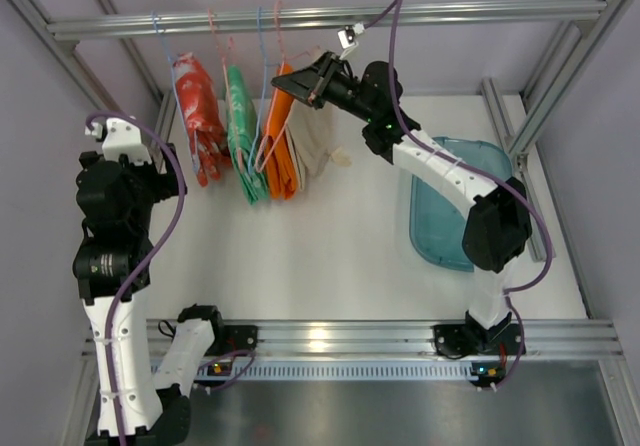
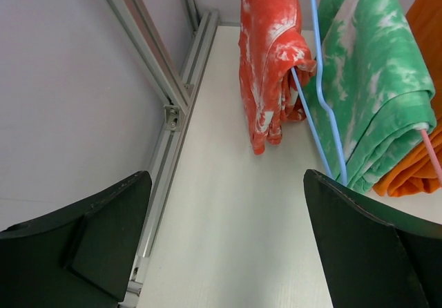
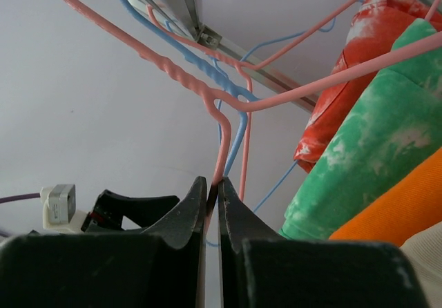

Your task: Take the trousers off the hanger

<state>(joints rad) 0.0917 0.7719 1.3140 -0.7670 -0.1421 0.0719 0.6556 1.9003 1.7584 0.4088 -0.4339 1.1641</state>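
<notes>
**Right jaws on a hanger arm below the rail; both trousers hang there, none removed.**

Bench: flat, pale, smooth. Rail: grooved aluminium bar. The orange trousers and beige trousers hang folded and touching at the right end of the row. Beside them hang a green tie-dye garment and a red tie-dye garment; all are soft, limp cloth. Right jaws: clenched on the thin wire arm of a pink hanger, just below its twisted section; which pair it carries cannot be confirmed. Left jaws: released, wide apart, grasping nothing, low near the red garment. Assessment: the wire looks slick and narrow, so the grip needs to be firm and the hook lifted clear of the rail without tilting. Limp cloth would likely drag on its neighbours, so draw it away squarely.
</notes>
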